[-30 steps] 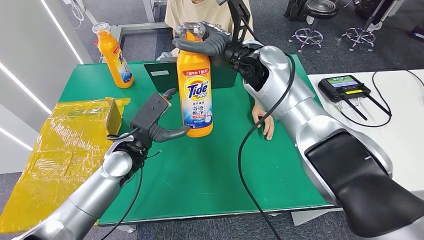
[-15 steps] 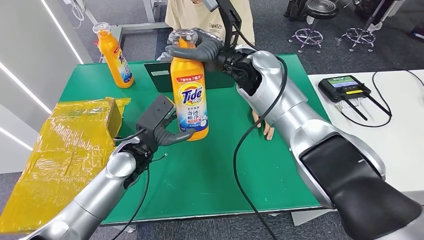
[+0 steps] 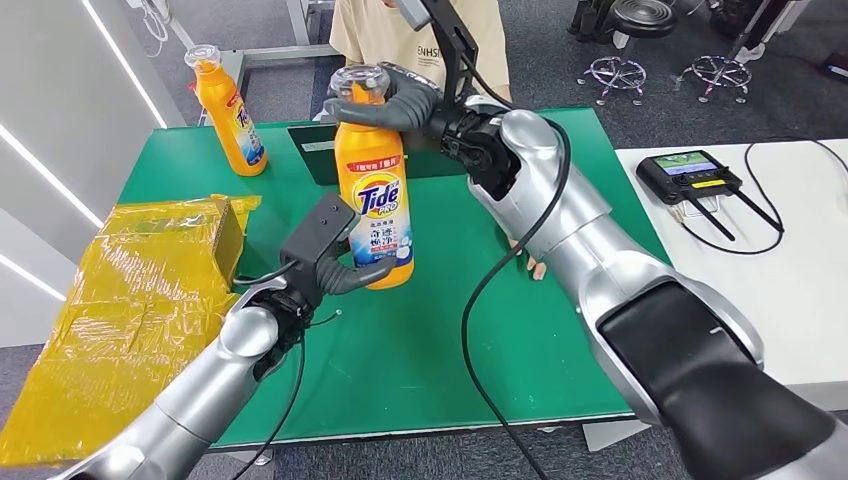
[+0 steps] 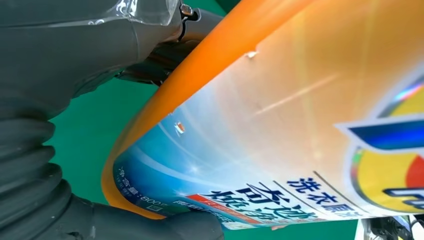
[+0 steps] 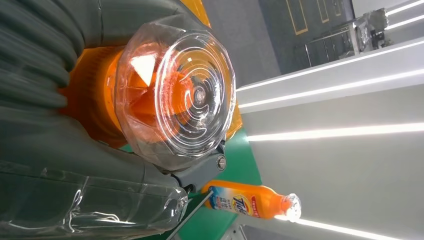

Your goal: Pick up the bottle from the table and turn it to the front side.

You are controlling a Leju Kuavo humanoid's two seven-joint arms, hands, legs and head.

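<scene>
Green table [image 3: 430, 330], second orange bottle [image 3: 228, 108], yellow wrapped box [image 3: 175, 235] at edge

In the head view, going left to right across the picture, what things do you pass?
Yellow wrapped bundle → small orange bottle at the table's far left corner → left hand → big Tide bottle gripped at its neck by the right hand → black handheld device on the white table.

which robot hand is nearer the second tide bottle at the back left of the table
Right. The right robot hand grips the held bottle's neck, nearer the second Tide bottle; the left robot hand is lower, at the held bottle's base.
</scene>
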